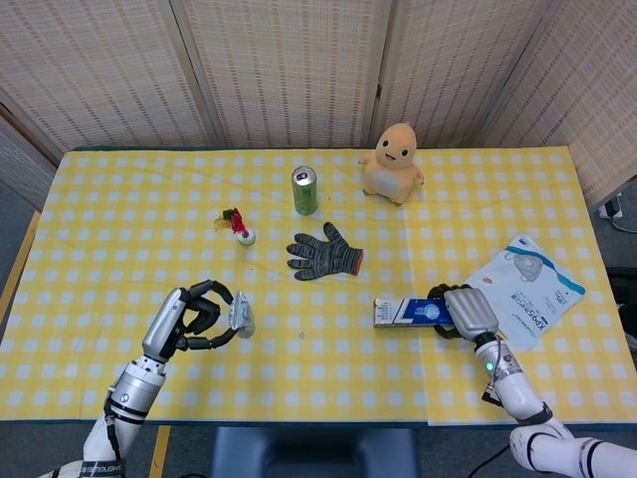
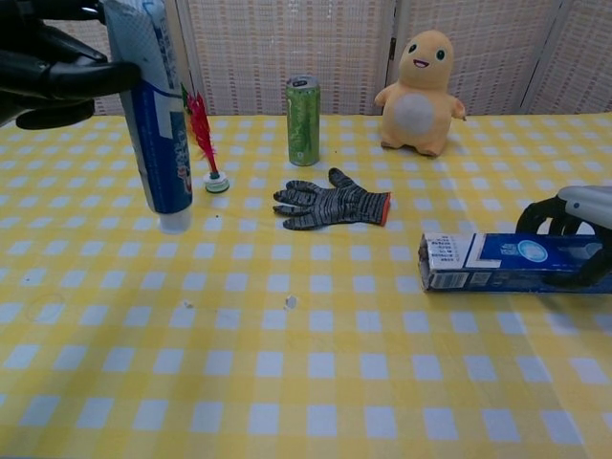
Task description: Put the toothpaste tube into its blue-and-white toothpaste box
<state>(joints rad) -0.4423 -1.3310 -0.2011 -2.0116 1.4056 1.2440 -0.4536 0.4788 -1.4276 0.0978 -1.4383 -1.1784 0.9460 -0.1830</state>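
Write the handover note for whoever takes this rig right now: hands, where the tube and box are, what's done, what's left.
Left hand: holds the toothpaste tube in the air over the table's left side, nearly upright, cap end down.
Right hand: fingers curled over the right end of the toothpaste box; a firm grip looks likely but is not certain.
Box: lies flat on the yellow checked table, its left end facing the tube; whether that flap is open cannot be told.
Done: tube picked up, box reached.
Left: bring tube and box together, slide the tube in.
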